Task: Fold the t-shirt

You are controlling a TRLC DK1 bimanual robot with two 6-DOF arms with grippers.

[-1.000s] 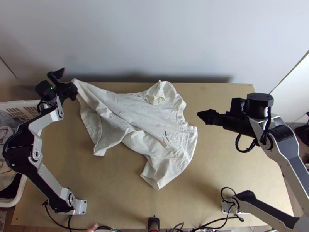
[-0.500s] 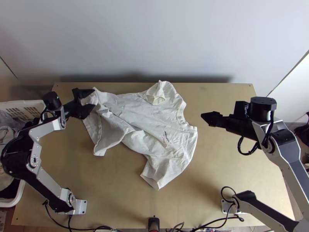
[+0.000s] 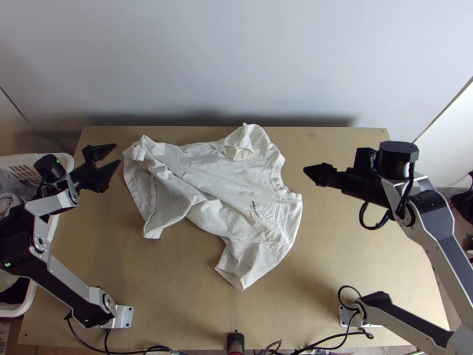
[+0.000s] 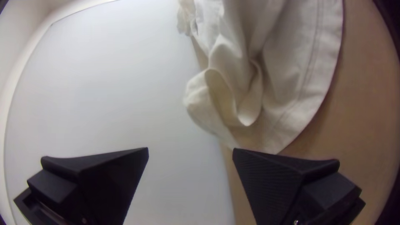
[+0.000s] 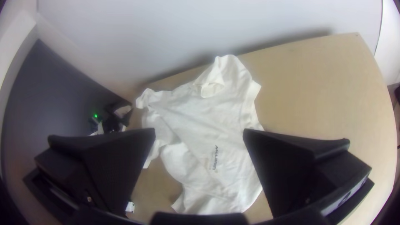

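Note:
The white t-shirt lies loosely on the table, collar toward the right, its hem end at the left rumpled with the far left corner bunched. Just left of that corner, my left gripper stands open and apart from the cloth. In the left wrist view my left gripper has a wide gap between its fingers, with the crumpled t-shirt beyond. My right gripper is over the table to the right of the collar, holding nothing. The right wrist view has the right gripper open, the t-shirt lying beyond it.
A white basket with clothes stands beside the table's left edge, under the left arm. The wall rises behind the table's far edge. Bare wood of the table lies in front of the shirt, with cables along the near edge.
The left gripper went right to the shirt's far left corner, then drew back left without it. That corner now lies bunched and farther right. The right gripper shifted only slightly.

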